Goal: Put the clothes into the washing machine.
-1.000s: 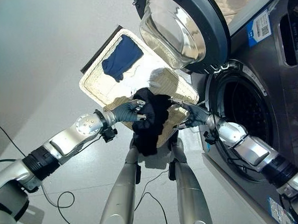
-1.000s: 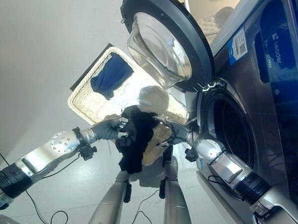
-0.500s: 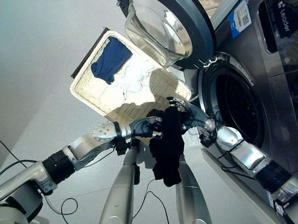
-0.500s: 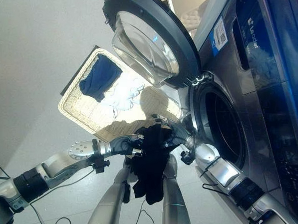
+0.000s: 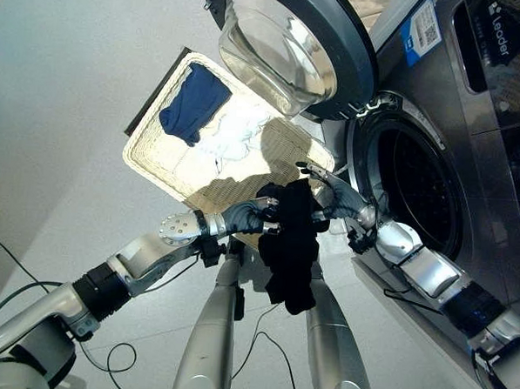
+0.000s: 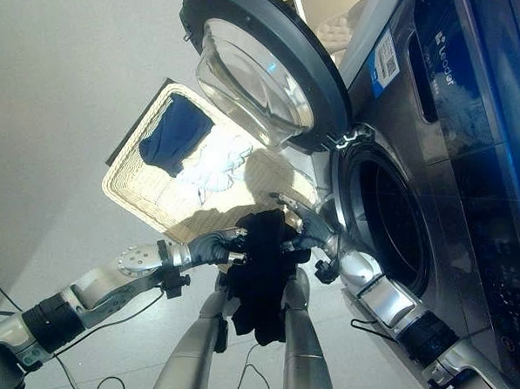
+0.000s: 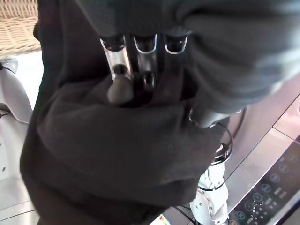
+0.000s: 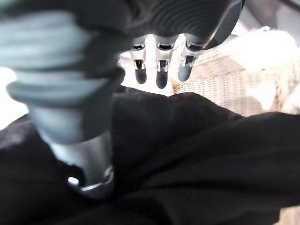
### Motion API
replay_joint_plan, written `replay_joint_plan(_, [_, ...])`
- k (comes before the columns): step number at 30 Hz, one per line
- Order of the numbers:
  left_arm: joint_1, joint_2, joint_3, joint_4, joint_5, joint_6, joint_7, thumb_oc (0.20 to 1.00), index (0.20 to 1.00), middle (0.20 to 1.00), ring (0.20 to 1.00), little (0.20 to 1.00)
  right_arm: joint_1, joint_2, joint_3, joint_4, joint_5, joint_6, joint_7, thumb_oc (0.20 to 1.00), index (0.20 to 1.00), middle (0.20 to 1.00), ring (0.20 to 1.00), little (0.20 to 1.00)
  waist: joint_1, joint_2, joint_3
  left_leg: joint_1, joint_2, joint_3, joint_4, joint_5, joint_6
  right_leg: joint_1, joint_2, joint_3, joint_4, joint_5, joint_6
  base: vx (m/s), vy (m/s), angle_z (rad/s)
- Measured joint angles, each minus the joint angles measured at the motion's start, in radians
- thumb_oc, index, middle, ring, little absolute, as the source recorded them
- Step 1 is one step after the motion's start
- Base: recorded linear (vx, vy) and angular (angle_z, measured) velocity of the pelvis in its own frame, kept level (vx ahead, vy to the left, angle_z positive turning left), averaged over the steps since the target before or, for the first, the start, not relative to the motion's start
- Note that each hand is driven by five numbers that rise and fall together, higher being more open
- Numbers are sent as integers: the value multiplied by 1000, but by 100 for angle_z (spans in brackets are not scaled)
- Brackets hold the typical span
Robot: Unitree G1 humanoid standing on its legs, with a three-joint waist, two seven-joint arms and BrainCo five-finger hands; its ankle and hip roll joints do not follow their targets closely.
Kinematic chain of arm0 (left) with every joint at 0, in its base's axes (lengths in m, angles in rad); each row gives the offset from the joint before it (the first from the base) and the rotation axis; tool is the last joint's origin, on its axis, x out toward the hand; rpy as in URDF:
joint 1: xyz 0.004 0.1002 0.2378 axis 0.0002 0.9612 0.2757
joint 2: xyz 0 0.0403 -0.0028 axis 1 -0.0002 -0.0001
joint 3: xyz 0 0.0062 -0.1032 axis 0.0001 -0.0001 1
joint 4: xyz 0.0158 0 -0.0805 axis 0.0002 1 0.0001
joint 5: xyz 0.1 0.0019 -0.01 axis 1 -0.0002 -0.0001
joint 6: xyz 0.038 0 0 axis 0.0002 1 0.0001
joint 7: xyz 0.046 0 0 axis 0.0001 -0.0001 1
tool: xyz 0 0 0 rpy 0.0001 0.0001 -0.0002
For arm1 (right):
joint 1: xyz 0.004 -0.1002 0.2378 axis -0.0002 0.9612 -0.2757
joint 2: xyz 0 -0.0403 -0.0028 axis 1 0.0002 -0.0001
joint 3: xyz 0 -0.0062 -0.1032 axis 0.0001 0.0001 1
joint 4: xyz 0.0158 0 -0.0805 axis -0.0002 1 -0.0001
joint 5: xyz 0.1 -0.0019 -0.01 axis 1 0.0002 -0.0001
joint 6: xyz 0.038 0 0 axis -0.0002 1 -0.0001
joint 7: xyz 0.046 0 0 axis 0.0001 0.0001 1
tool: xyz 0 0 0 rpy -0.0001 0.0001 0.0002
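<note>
Grey floor (image 5: 64, 106) beneath held black garment (image 5: 290, 248)

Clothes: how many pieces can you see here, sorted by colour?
Black: 1, held by the left hand
Blue: 1, in the basket
White: 1, in the basket
Total: 3

Head stereo pair looks down, sharing washing machine (image 5: 436, 160) and wicker basket (image 6: 146, 202); each wrist camera sits very close, facing the black garment (image 7: 108, 154) along its hand
</note>
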Motion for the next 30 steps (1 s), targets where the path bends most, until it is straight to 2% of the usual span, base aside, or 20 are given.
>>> replay_joint_plan(10, [-18,15,-4,0,-2,12,-12,200,200,200,200,200,-59,-34,46,-38,-54,-5,57,1000,1000,1000,1000,1000,2,0,0,-2,-1,0,0,0,0,0,-1,-1,-1,0,1,0,0,0])
replay_joint_plan(20, [-25,18,-19,1,-4,40,-31,200,200,200,200,200,-63,-35,75,-38,-95,-14,45,1000,1000,1000,1000,1000,0,0,0,-3,-1,0,-2,0,0,-1,-2,-2,-1,0,1,0,0,0])
replay_joint_plan(24, [-70,41,-70,1,-5,47,-58,200,200,200,200,200,-92,-40,118,-34,-95,-14,53,1000,1000,1000,1000,1000,-2,0,0,-7,-2,0,-8,2,2,-3,-8,-4,-9,3,3,0,0,0])
replay_joint_plan(27, [-95,60,-117,2,-4,61,-89,200,200,200,200,200,-135,-54,185,-35,-90,-13,127,1000,1000,1000,1000,1000,-1,0,0,-7,-6,-1,-10,4,5,-3,-9,-5,-11,4,5,0,0,0])
replay_joint_plan(29, [-89,61,-123,2,-4,62,-99,200,200,200,200,200,-144,-62,204,-35,-80,-12,175,539,539,539,539,539,3,0,0,-8,-8,-1,-11,5,6,-3,-10,-6,-14,4,6,0,0,0])
replay_joint_plan(30, [-88,69,-127,2,-4,63,-99,200,200,200,200,200,-151,-69,225,-36,-51,-9,211,200,200,200,200,200,3,0,0,-10,-9,-3,-11,5,7,-3,-11,-7,-16,5,7,0,0,0])
